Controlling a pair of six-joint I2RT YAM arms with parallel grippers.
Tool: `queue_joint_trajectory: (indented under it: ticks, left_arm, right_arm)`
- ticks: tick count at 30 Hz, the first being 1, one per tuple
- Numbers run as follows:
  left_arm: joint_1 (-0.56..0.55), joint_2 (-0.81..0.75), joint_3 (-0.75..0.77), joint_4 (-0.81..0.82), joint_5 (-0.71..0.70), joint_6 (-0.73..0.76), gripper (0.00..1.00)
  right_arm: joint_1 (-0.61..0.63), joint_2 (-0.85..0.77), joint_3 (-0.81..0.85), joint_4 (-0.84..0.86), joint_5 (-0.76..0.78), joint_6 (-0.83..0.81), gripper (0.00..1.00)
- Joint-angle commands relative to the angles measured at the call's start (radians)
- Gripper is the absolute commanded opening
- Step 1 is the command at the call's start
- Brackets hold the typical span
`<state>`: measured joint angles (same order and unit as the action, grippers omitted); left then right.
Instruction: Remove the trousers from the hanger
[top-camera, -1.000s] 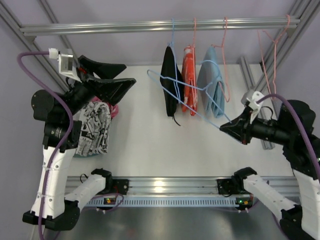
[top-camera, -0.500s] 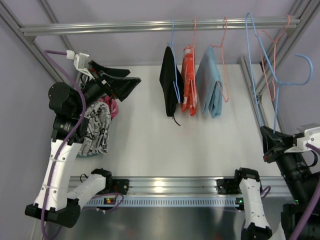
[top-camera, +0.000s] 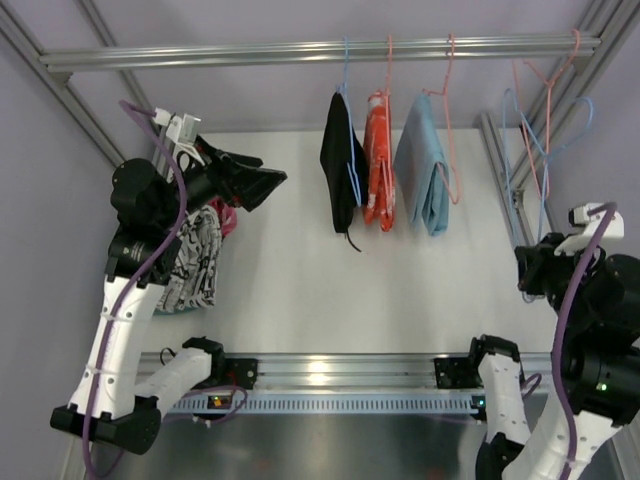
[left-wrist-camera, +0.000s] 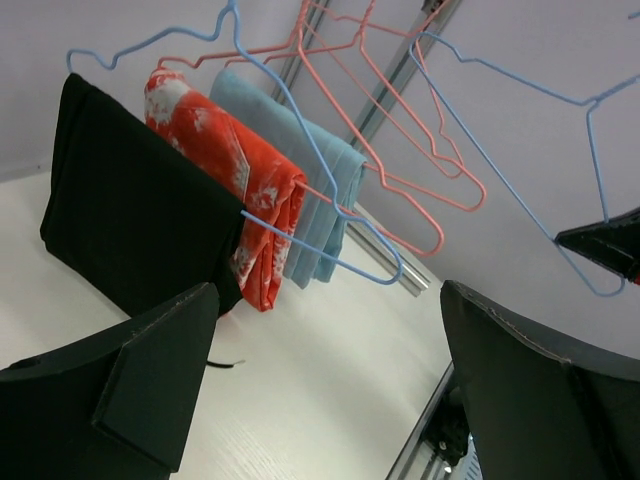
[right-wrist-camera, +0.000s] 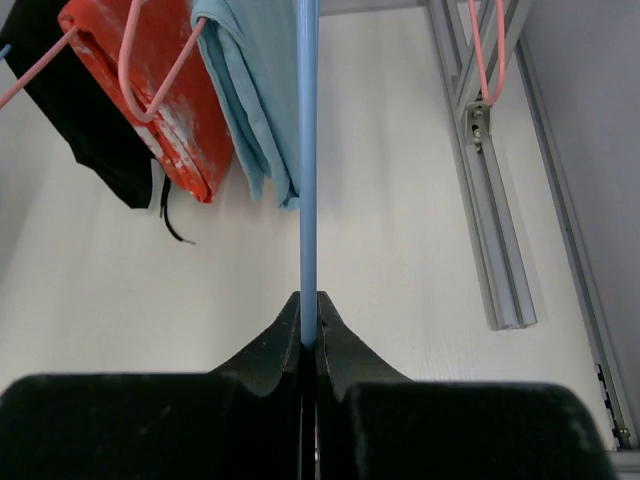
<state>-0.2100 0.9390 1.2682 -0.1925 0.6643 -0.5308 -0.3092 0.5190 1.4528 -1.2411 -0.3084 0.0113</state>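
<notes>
The white trousers with dense black print (top-camera: 195, 258) lie folded at the table's left edge, under my left arm. The pink pair (top-camera: 228, 214) peeks out just behind them. My left gripper (top-camera: 262, 180) is open and empty, raised above the table and pointing right towards the rail; its fingers (left-wrist-camera: 120, 390) frame the left wrist view. My right gripper (top-camera: 528, 272) is shut on the wire of an empty blue hanger (top-camera: 545, 130) at the far right. The right wrist view shows the jaws (right-wrist-camera: 308, 335) pinching the blue wire (right-wrist-camera: 308, 150).
Black trousers (top-camera: 340, 165), an orange-red pair (top-camera: 378, 165) and a light blue pair (top-camera: 420, 170) hang from the top rail (top-camera: 250, 52). An empty pink hanger (top-camera: 540, 80) hangs at the right. Frame posts stand on both sides; a metal rail (top-camera: 330, 368) runs along the near edge.
My right gripper carried the blue hanger from beside the hanging clothes out to the far right. My left gripper turned slightly right and stayed open.
</notes>
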Motion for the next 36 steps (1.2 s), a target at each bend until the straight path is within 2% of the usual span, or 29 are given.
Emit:
queue_joint_trajectory:
  ticks: [1,8,15,22,28,36]
  left_arm:
    - [0.008,0.01,0.002,-0.068,0.015,0.051,0.98]
    - [0.014,0.001,-0.006,-0.162,0.005,0.114,0.99]
    - [0.024,-0.032,-0.035,-0.217,0.009,0.163,0.99]
    - [0.035,-0.008,-0.044,-0.281,0.009,0.176,0.99]
    - [0.054,0.018,-0.036,-0.387,0.004,0.233,0.99]
    - [0.084,0.014,-0.061,-0.473,-0.028,0.273,0.99]
  right_arm:
    - [-0.014,0.11,0.009,0.119,-0.018,-0.042,0.0]
    - [-0.014,0.406,0.138,0.198,-0.037,-0.138,0.0]
    - [-0.014,0.584,0.277,0.27,-0.049,-0.145,0.0]
    - [-0.014,0.729,0.313,0.305,-0.078,-0.168,0.0]
    - [-0.014,0.773,0.27,0.328,-0.113,-0.195,0.0]
    - [-0.014,0.711,0.104,0.382,-0.101,-0.234,0.0]
